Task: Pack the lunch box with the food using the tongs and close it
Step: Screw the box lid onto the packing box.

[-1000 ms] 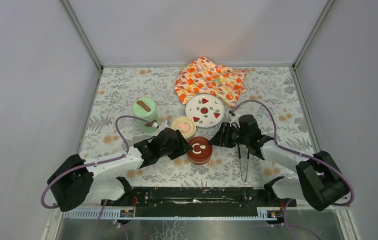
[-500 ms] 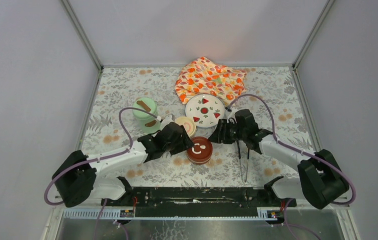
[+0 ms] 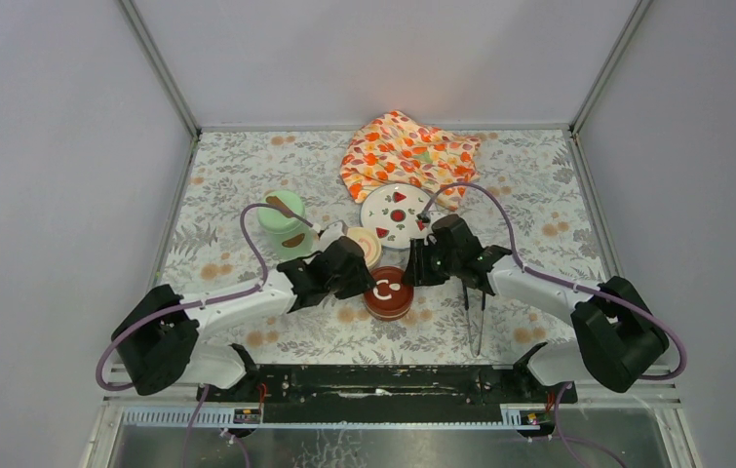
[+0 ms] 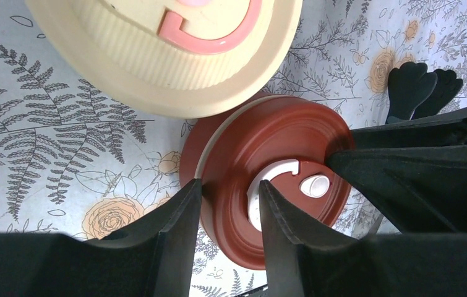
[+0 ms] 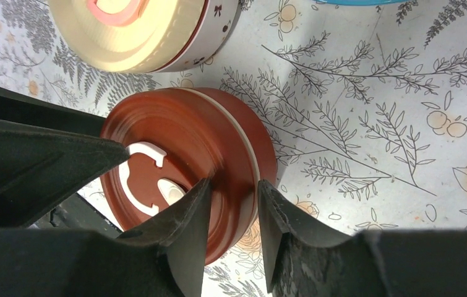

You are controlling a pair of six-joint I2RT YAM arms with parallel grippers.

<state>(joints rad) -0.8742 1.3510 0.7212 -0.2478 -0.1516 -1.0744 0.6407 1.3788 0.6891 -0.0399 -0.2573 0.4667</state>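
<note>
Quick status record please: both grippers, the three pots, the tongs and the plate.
left gripper: fingers astride the rim of the dark red lid; grip unconfirmed
right gripper: astride the opposite rim; grip unconfirmed
cream-lidded pot: lid on, beside the red one
mint-green pot: lid on
tongs: lying flat, unheld
plate: no food seen
</note>
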